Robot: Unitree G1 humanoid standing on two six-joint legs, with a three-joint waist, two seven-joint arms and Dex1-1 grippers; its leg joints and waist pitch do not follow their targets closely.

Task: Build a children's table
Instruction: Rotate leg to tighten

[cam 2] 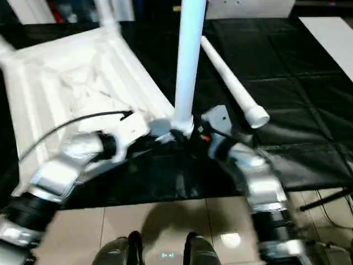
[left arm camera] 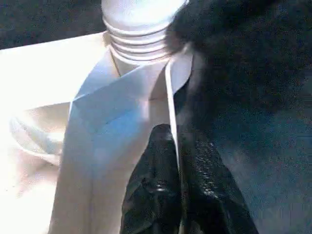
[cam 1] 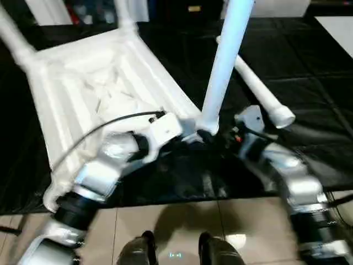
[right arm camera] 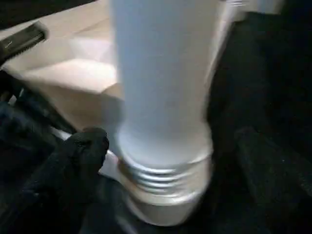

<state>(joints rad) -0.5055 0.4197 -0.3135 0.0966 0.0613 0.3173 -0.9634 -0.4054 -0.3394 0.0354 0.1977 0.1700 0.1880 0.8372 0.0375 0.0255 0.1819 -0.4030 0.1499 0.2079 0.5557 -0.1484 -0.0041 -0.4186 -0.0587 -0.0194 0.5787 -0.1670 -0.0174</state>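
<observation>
The children's table is seen in the head views lying upside down on the black-covered tabletop, its ribbed underside facing up. At the near corner an upright leg is stood in the corner socket; two more legs are fitted at the far corners, and a fourth leg is laid loose on the black cover just beyond the right arm.

Both arms are brought together at that near corner. The left pincer is shown in the left wrist view closed on the thin edge wall of the table top: one black finger is pressed against the inner side of the wall and the other against the outer side, just below the socket. The threaded rings at the foot of the upright leg are also made out there, a detail hidden by the arms in the head views.

In the right wrist view the right pincer is set wide around the base of the upright leg, with one black finger at one side and the other at the far side, both kept clear of the tube; nothing is gripped. The same threaded rings are seen partly above the socket rim.

Below the tabletop edge, beige floor tiles are shown in the head views.
</observation>
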